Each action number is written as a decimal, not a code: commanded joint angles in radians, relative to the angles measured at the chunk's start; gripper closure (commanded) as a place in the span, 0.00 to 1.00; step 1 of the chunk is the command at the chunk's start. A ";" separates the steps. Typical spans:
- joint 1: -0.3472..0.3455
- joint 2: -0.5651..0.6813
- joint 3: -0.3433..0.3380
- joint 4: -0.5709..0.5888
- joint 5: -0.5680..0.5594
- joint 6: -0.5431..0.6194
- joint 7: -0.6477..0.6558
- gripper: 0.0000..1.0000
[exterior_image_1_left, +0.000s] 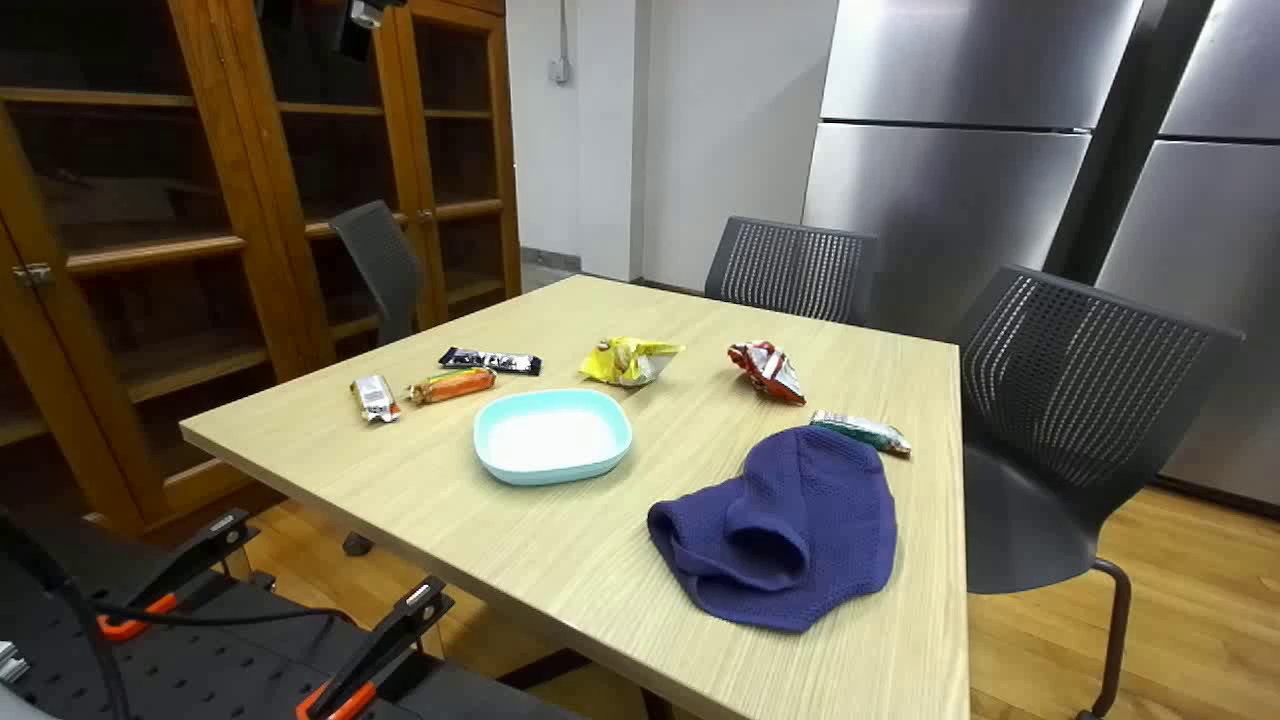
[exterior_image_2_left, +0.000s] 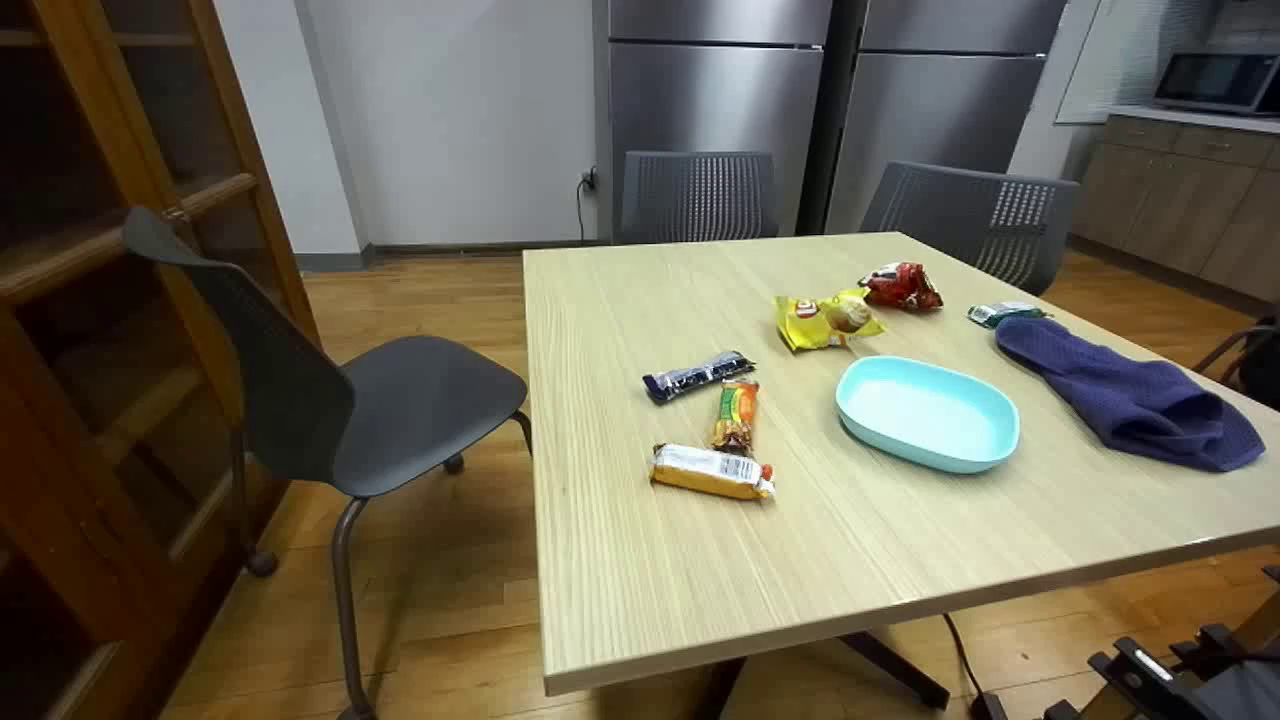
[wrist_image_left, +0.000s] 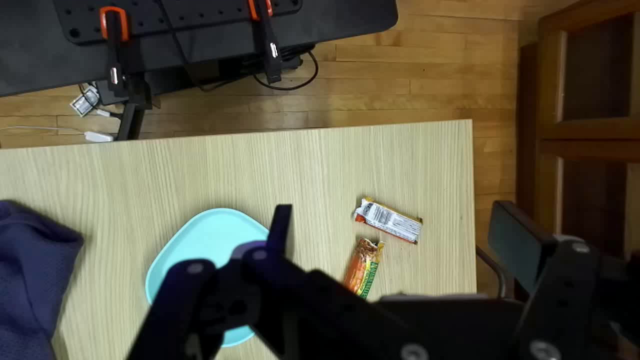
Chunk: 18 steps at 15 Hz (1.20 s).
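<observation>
In the wrist view my gripper (wrist_image_left: 400, 227) stands open high above the table, holding nothing. Between its spread fingers I see a white-backed bar (wrist_image_left: 390, 221) and, partly covered by the gripper, an orange-and-green bar (wrist_image_left: 361, 270). Its left finger overlaps a turquoise dish (wrist_image_left: 200, 245) in that view; the dish looks bare inside. A dark bar (exterior_image_2_left: 700, 376) lies by the two bars. Farther back are a yellow bag (exterior_image_1_left: 625, 362), a red bag (exterior_image_1_left: 768, 370) and a green packet (exterior_image_1_left: 862, 430). A crumpled purple cloth (exterior_image_1_left: 830, 540) lies in front of the packet.
The wooden table (exterior_image_2_left: 620, 580) has chairs around it, including a grey chair (exterior_image_2_left: 420, 410) beside the glass-doored cabinet (exterior_image_1_left: 130, 250). Across a floor gap from the table is a black platform (wrist_image_left: 200, 30) with clamps and cables. Steel refrigerators (exterior_image_1_left: 950, 220) stand behind.
</observation>
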<state>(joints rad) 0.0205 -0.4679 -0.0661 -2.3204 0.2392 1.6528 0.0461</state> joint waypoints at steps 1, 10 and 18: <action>-0.018 0.001 0.015 0.002 0.006 -0.003 -0.006 0.00; -0.018 0.001 0.015 0.002 0.006 -0.003 -0.006 0.00; 0.012 0.107 0.051 0.048 0.003 0.046 -0.028 0.00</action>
<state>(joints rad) 0.0222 -0.4516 -0.0517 -2.3204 0.2392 1.6662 0.0410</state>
